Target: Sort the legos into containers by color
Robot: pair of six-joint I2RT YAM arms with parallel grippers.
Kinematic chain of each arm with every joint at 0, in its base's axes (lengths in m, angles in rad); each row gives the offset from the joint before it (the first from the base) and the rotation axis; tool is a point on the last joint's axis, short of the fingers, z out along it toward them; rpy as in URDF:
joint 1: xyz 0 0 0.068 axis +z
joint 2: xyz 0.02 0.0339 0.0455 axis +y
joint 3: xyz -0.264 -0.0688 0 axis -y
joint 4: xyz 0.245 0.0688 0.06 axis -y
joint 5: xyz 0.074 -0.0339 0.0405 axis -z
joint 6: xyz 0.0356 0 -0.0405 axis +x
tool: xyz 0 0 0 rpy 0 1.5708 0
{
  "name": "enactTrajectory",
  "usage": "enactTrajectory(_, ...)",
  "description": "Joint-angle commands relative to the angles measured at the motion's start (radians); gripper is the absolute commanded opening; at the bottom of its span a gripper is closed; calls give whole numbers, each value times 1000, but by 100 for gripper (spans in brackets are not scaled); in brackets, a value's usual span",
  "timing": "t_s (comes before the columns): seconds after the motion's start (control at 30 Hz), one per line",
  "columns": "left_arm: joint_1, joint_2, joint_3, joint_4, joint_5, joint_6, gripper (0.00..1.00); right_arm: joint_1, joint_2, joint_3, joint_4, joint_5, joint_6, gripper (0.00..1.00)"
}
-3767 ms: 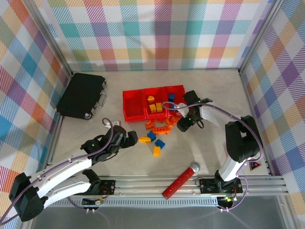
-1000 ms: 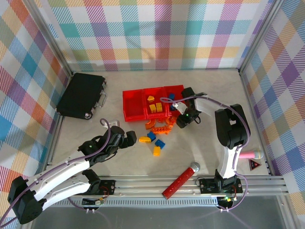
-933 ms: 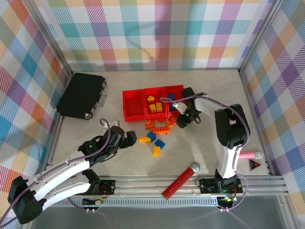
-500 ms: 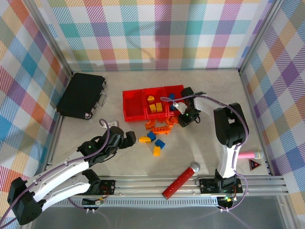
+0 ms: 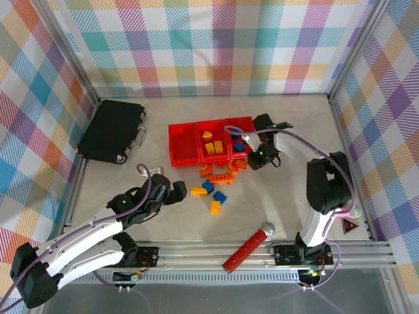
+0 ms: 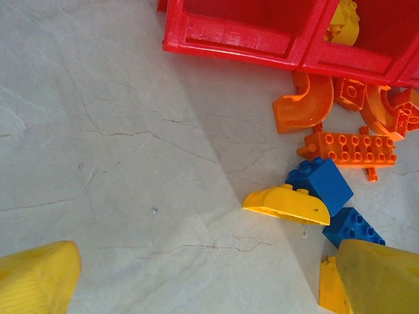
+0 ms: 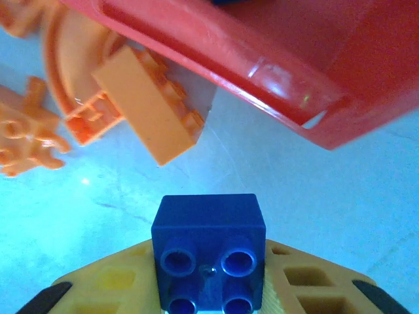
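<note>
Blue brick (image 7: pixel 208 252), square, glossy plastic, four round studs facing the wrist camera, is pinched in the right tool (image 7: pixel 208 294) between yellow latticed pads (image 7: pixel 111 291). Deciding relation: the rightmost red bin (image 7: pixel 275 59) lies directly ahead of the tool, its smooth near wall just beyond the brick. The coming move is therefore judged to be a lift over that wall and a release. In the top view, the row of red bins (image 5: pixel 183 145) shows blue pieces in that end bin and yellow in the middle one. The left tool (image 5: pixel 175 191) hovers with fingers spread wide, gripping nothing. It is the nearer arm to the loose bricks (image 5: pixel 211 191) on the pale, veined counter (image 5: pixel 275 203): a yellow wedge (image 6: pixel 286 205), blue blocks, orange arches (image 6: pixel 302 104).
</note>
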Motion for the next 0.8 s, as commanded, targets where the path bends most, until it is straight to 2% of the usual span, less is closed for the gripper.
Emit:
enactTrajectory(0.0,-12,7,-20,25,0,-11,100,-4,-87,31,-35,-60,48,33)
enactTrajectory(0.2,-13,15,-28,44,16,-18,100,-5,-73,184,-50,-63,83,34)
enactTrajectory(0.5,-13,-10,-26,3,14,-19,100,-3,165,461,-134,9,123,34)
enactTrajectory(0.77,-13,-27,-26,-10,1,-20,100,10,290,566,-150,17,150,35)
